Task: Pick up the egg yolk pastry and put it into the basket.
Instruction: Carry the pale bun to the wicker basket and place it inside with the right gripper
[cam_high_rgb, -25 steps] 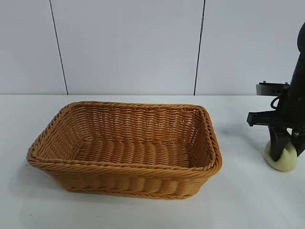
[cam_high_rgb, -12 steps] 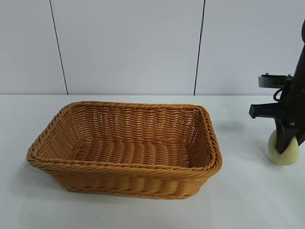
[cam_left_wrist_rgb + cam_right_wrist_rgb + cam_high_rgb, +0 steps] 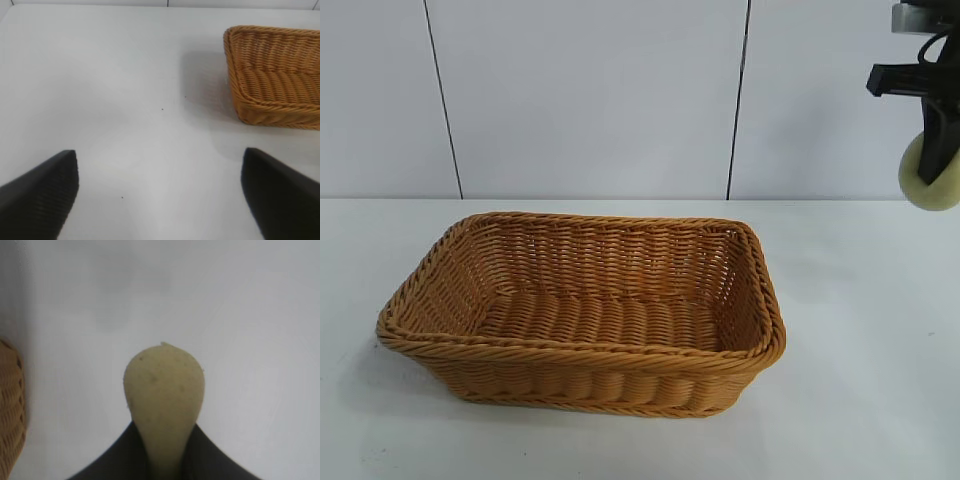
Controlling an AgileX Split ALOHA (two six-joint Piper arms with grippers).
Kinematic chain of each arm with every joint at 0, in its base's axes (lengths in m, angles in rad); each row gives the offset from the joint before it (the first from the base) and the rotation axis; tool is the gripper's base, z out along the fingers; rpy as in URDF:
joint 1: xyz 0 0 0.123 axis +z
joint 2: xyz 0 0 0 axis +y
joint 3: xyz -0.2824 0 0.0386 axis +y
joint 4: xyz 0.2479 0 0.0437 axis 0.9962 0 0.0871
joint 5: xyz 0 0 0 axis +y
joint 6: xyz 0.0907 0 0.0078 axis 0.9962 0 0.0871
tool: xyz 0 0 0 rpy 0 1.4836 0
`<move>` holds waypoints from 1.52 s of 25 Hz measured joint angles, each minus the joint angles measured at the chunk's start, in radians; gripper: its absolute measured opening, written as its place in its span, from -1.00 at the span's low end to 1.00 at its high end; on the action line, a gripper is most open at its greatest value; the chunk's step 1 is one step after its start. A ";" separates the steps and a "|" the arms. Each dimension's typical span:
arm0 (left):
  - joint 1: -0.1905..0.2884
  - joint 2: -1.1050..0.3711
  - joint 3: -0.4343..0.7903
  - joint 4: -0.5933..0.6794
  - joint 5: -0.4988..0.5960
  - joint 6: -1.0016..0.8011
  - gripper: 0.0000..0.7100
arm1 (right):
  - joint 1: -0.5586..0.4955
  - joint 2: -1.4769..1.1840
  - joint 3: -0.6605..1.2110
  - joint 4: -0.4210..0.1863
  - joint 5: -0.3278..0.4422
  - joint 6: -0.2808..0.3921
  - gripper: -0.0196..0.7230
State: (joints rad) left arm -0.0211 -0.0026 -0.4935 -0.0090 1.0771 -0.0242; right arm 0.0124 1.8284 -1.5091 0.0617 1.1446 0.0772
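The basket [image 3: 582,312] sits on the bench [image 3: 860,400], a little toward nine o'clock of centre. Well apart from it, out at two o'clock and high above the bench, the right claw [image 3: 938,175] grips the egg yolk pastry [image 3: 928,188]. The left claw [image 3: 160,195] hangs over bare bench, off the basket's corner

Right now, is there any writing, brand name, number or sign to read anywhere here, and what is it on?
None: no readable text shows in any view.
The basket: plain wicker, no tag or label.
The egg yolk pastry, held in the right pincer: only small dark specks, no stamp.
The table and wall panels: blank.
The left pincer: plain black fingers, no marking.
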 joint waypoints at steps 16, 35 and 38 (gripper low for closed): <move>0.000 0.000 0.000 0.000 0.000 0.000 0.79 | 0.344 -0.001 -0.029 0.000 0.009 0.042 -0.73; 0.000 0.000 0.000 0.000 0.000 0.001 0.79 | 0.685 0.150 -0.030 0.026 -0.215 0.142 -0.73; 0.000 0.000 0.000 0.000 0.000 0.001 0.79 | 0.688 0.202 -0.030 0.030 -0.280 0.144 -0.73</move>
State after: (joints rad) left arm -0.0211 -0.0026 -0.4935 -0.0090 1.0771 -0.0233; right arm 0.7008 2.0301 -1.5391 0.0917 0.8645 0.2214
